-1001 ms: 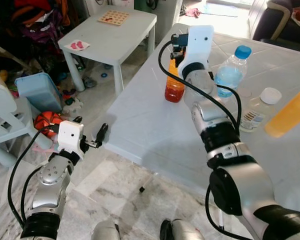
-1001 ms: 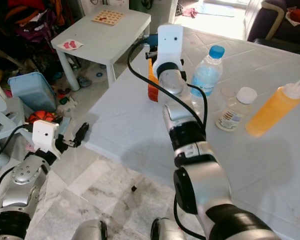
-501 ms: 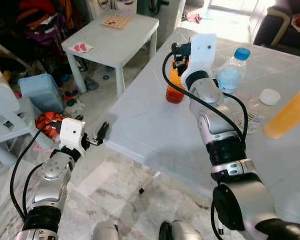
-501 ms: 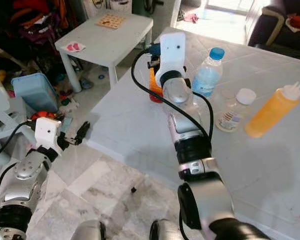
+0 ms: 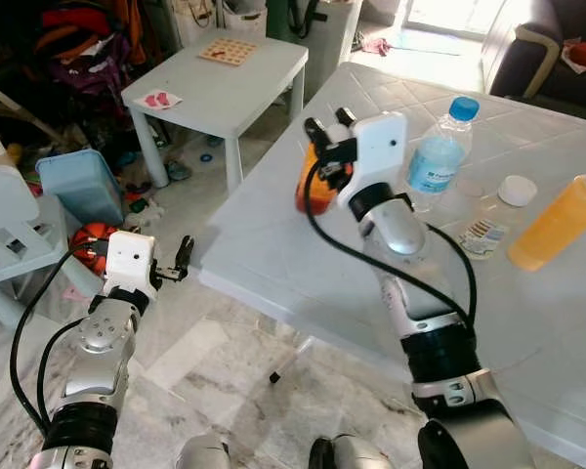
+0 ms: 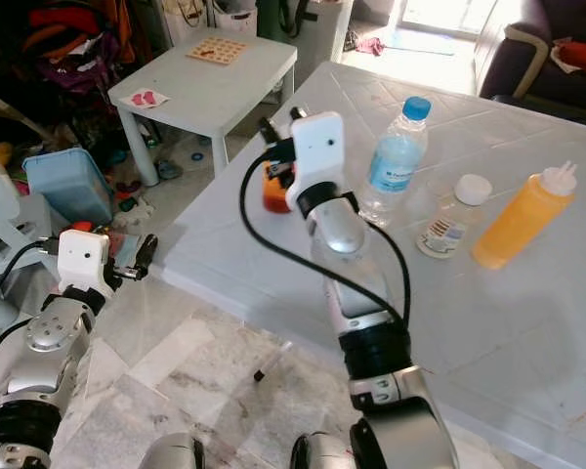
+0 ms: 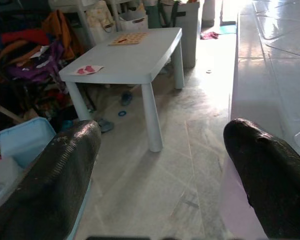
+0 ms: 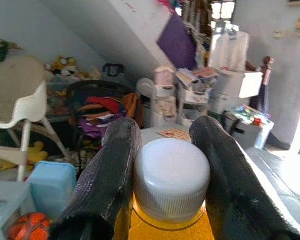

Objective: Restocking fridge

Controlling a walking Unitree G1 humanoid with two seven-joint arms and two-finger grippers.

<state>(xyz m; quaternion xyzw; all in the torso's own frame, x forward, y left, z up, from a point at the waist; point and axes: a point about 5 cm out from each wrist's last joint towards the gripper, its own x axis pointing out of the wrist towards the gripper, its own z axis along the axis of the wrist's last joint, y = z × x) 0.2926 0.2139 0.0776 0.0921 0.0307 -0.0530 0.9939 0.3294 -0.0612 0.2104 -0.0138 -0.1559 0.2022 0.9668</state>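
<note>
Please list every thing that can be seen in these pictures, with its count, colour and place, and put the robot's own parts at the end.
orange juice bottle: one, orange with white cap, between the right gripper's fingers.
water bottle: one, clear with blue cap, on the big table.
small jar: one, clear with white lid, beside the water bottle.
squeeze bottle: one, orange-yellow, right of the jar.
big table: one, pale white, before the robot.
small table: one, white, on the floor at left.
blue bin: one, light blue, floor at left.
right gripper: one, black fingers, over the big table's edge.
left gripper: one, open, over the floor.
</note>
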